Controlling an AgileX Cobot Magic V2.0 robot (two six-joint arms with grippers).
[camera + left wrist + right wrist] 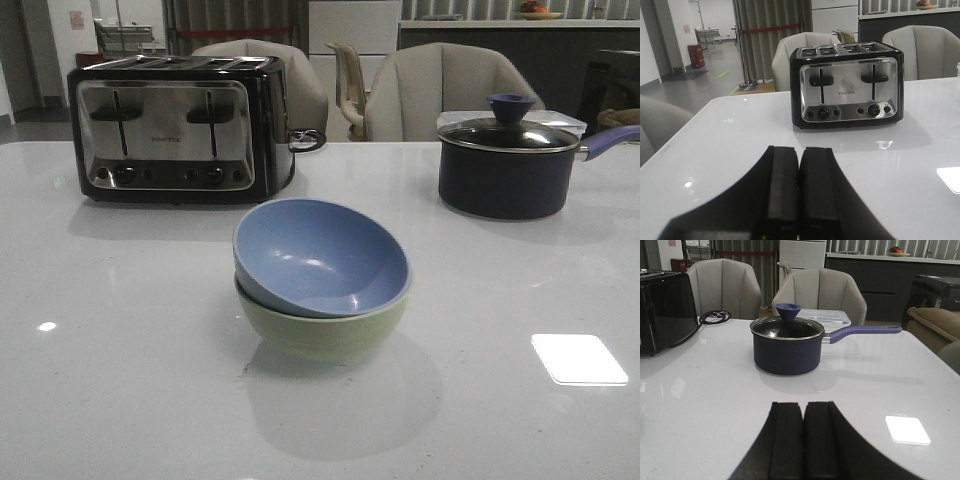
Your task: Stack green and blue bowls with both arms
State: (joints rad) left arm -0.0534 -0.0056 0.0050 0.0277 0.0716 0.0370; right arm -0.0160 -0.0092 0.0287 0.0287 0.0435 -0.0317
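In the front view the dusty blue bowl sits tilted inside the pale sage green bowl at the middle of the white table. Neither arm shows in the front view. In the left wrist view my left gripper is shut and empty, its fingers pressed together above the bare tabletop. In the right wrist view my right gripper is shut and empty above the tabletop. Neither bowl shows in either wrist view.
A black and chrome toaster stands at the back left, also in the left wrist view. A dark lidded saucepan with a purple handle stands at the back right, also in the right wrist view. Chairs stand behind the table.
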